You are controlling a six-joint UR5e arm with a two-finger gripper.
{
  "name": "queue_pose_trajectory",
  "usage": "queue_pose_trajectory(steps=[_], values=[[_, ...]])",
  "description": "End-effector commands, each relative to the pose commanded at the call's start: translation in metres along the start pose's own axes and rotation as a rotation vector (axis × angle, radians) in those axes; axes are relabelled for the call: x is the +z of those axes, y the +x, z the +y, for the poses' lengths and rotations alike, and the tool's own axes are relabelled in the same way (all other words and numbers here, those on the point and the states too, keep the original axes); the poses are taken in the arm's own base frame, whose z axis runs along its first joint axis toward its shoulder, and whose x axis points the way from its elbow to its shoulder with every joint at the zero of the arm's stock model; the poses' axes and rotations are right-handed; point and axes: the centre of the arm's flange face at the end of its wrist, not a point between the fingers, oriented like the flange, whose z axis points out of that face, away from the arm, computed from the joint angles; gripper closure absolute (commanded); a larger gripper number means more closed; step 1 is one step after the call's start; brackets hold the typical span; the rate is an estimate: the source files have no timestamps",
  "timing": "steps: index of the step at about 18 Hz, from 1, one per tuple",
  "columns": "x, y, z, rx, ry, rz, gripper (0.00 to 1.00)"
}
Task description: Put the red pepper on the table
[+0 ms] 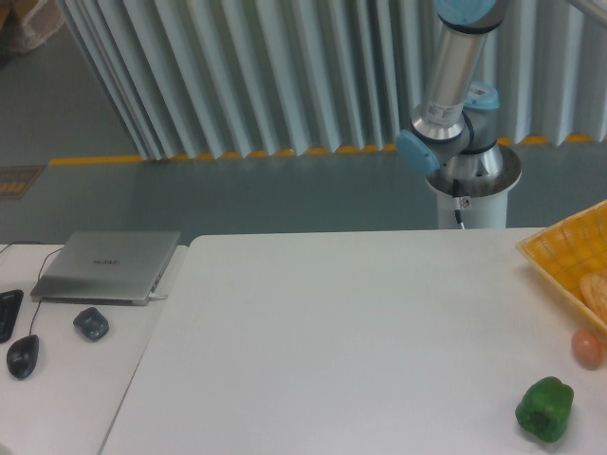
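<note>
The red pepper is out of view. The white table (341,332) fills the lower part of the camera view. Only the arm's base and lower links (453,114) show, behind the table's far edge; the gripper itself is outside the frame.
A green pepper (544,409) lies near the table's front right corner, with a small orange-pink fruit (587,348) just behind it. A yellow woven basket (560,261) juts in at the right edge. On a separate desk at left lie a laptop (107,265), a mouse (23,355) and a small dark object (91,323).
</note>
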Motion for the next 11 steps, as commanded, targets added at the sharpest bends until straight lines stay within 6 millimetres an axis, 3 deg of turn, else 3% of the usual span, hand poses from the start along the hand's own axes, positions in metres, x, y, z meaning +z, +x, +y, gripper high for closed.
queue_pose_trajectory(steps=[6, 9, 11], values=[[0.006, 0.003, 0.008, 0.003, 0.010, 0.008, 0.00], [-0.009, 0.000, 0.009, 0.010, -0.002, -0.017, 0.38], [-0.025, 0.002, 0.006, 0.014, -0.012, -0.039, 0.46]])
